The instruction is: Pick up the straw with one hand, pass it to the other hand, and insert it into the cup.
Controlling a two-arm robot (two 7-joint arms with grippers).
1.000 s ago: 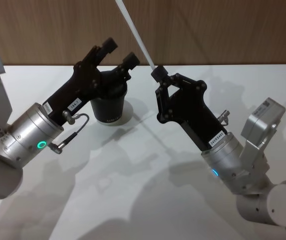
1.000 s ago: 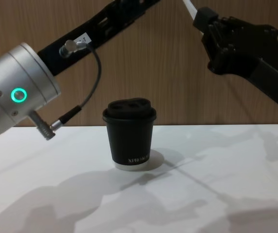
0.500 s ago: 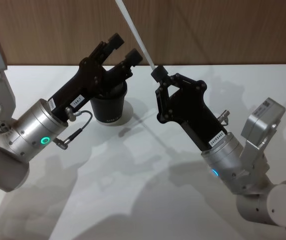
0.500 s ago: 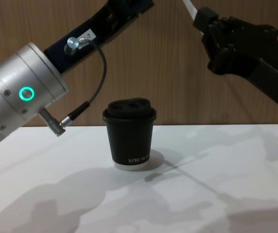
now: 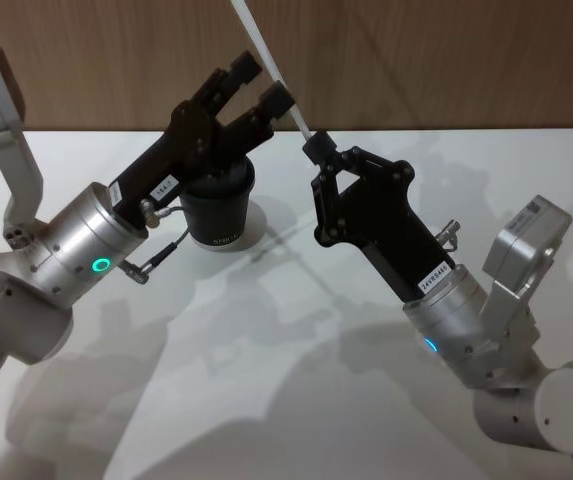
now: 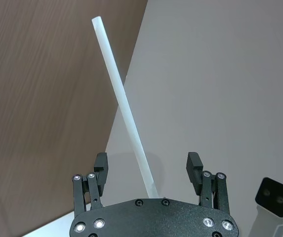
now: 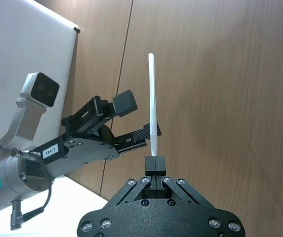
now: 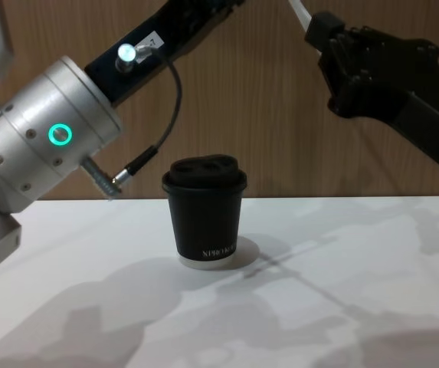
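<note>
The white straw (image 5: 271, 62) stands tilted high above the table, its lower end pinched in my shut right gripper (image 5: 314, 143), the all-black one. My left gripper (image 5: 262, 84), on the silver arm with the green ring, is open right beside the straw's middle. In the left wrist view the straw (image 6: 124, 103) runs between the spread fingers (image 6: 101, 164) without touching them. The right wrist view shows the straw (image 7: 152, 98) rising from my right gripper (image 7: 155, 163). The black lidded cup (image 8: 204, 215) stands upright on the table, below and behind the left gripper.
A white table (image 5: 266, 380) stretches in front of a wooden wall (image 5: 446, 60). A black cable with a silver plug (image 8: 131, 165) hangs off the left arm, just left of the cup. The right arm's silver base (image 5: 536, 400) sits at the near right.
The left gripper has risen and swung right, from above the cup to the straw, so its open fingers now flank it. The right gripper and straw have held still.
</note>
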